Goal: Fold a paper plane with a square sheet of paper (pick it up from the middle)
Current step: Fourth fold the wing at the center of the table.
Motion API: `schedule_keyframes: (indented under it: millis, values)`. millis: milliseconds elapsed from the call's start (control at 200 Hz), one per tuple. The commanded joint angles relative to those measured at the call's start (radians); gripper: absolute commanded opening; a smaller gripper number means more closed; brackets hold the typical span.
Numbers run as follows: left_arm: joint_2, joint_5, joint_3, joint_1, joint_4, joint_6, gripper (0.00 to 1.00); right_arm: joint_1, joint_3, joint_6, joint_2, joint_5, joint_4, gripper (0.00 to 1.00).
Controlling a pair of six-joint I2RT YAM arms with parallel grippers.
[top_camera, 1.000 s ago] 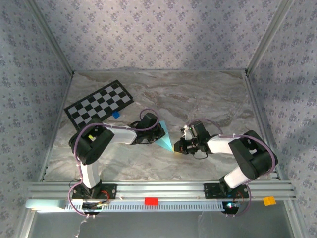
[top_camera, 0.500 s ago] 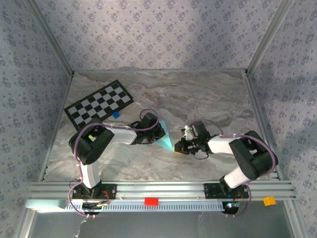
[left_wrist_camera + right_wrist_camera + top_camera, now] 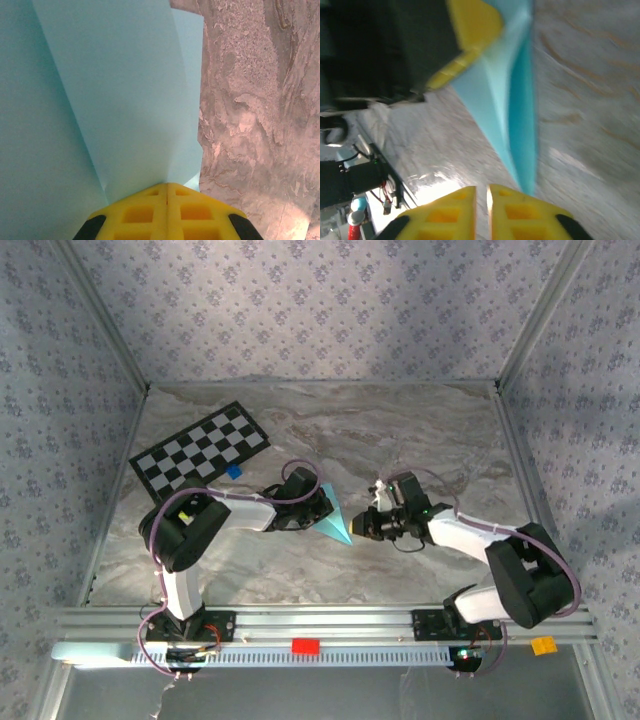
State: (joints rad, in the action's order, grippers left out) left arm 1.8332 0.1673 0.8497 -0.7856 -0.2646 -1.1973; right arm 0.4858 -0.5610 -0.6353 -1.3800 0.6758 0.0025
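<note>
The left gripper (image 3: 322,512) is clamped on the paper plane (image 3: 335,522) at mid-table. In its wrist view the yellow fingers (image 3: 135,212) meet with the light-blue folds (image 3: 125,90) fanning out from between them. The plane's point faces the right gripper (image 3: 362,527), which sits just beside it. That gripper's fingers (image 3: 515,215) are all but closed, with a thin slit between them and nothing in it. The tip (image 3: 527,187) appears just clear of them, though blur prevents certainty. The checkerboard card (image 3: 200,448) lies well apart on the marbled table (image 3: 400,430).
</note>
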Motion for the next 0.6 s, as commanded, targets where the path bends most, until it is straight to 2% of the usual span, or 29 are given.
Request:
schedule_keyframes:
  millis: [0,85,285,460,595]
  values:
    - [0.015,-0.04,-0.028,0.008,0.05,-0.001,0.0,0.025,-0.074,0.041,-0.055,0.074,-0.026,0.06]
    - [0.015,-0.039,-0.028,0.006,0.049,-0.002,0.0,0.054,-0.114,0.045,-0.116,0.064,-0.027,0.02]
    - [0.015,-0.039,-0.029,0.006,0.048,-0.002,0.0,0.091,-0.164,0.058,-0.194,-0.009,-0.055,0.01]
    - [0.015,-0.04,-0.028,0.007,0.051,-0.001,0.0,0.094,-0.171,0.064,-0.238,-0.081,-0.07,0.01]
    - [0.017,-0.039,-0.027,0.006,0.051,-0.002,0.0,0.086,-0.155,0.069,-0.262,-0.09,-0.066,0.01]
